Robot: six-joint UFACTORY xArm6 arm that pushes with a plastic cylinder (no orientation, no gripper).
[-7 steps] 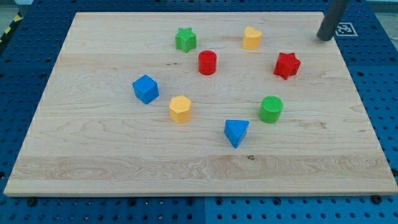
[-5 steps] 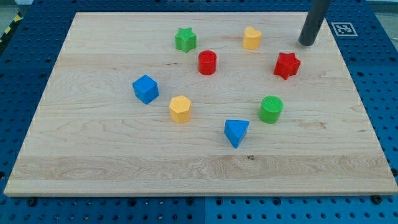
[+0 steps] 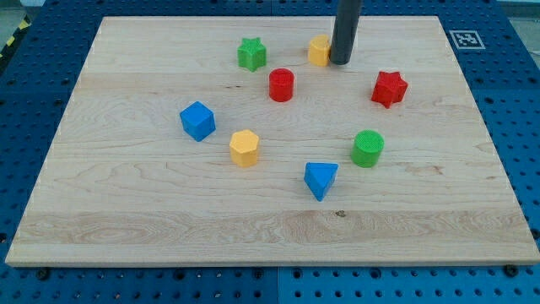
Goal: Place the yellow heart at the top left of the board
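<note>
Yellow heart (image 3: 318,51): lay near the view's top edge of the worktop (image 3: 126,228), a little to the view's right of centre, its right side partly hidden behind the rod. My tip (image 3: 340,61): set against the heart's right flank, touching or all but touching it, so placed as to drive the block toward the view's left. Tool state: no jaws to open or close here, the arm ending in a plain dark rod that grasped nothing and could only push. Progress, as a judgement: contact made and the push just at its beginning; the heart was well apart from the top left corner, so nearly the whole run across the upper board remained to be done. Green star (image 3: 251,53): stood just to the left of the heart, in the line of travel, and would likely be struck or need skirting along the upper edge. Red cylinder (image 3: 281,84): below and between the star and the heart, near but apart from both. Red star (image 3: 389,88): to the view's right, below the rod, well clear. Blue cube (image 3: 197,120) and a second yellow block, a hexagon (image 3: 244,148): left of centre, close together but not touching. Green cylinder (image 3: 368,148) and blue triangle (image 3: 321,179): lower right of centre, apart from each other. Target corner: no block lay there
</note>
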